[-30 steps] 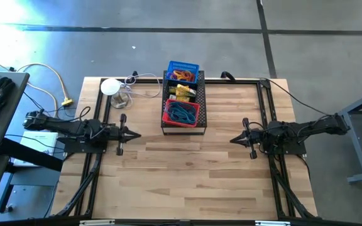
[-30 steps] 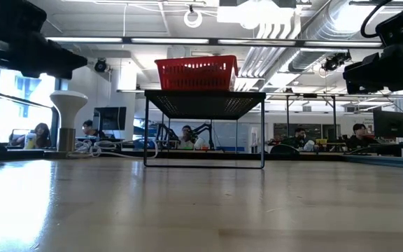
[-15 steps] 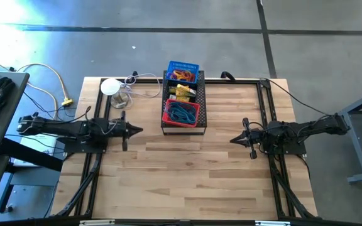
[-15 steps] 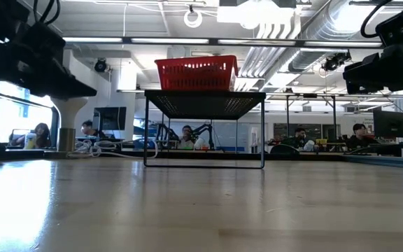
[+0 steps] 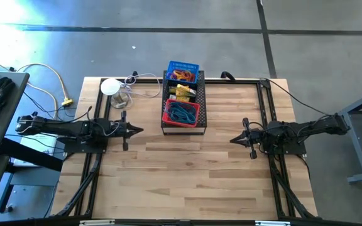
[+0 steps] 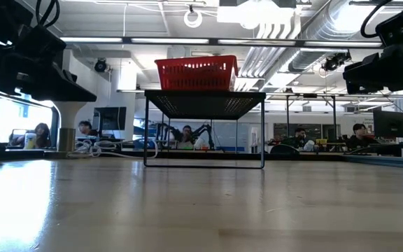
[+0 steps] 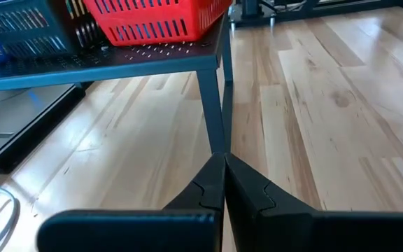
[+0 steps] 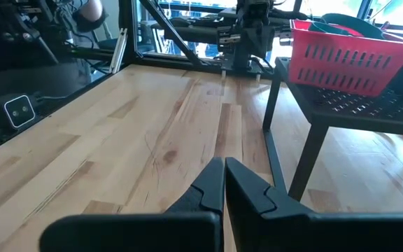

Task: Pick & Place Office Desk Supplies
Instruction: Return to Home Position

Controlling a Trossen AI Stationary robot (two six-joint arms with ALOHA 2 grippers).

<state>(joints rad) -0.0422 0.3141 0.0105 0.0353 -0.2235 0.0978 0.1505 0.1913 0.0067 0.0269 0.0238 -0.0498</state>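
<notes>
Wooden table (image 5: 187,169) carries the shelf (image 5: 182,130), where the office desk supplies (image 5: 181,113) sit binned. Your left gripper (image 5: 137,131) has shifted slightly and is still moving, fingers together, facing the right gripper (image 5: 234,139), likewise closed: homing looks nearly finished.

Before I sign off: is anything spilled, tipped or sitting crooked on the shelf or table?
Nothing stands out. The blue bin, black bin and red bin sit upright in a row on the shelf, and nothing looks spilled on the table. The left gripper and right gripper are shut and empty.
</notes>
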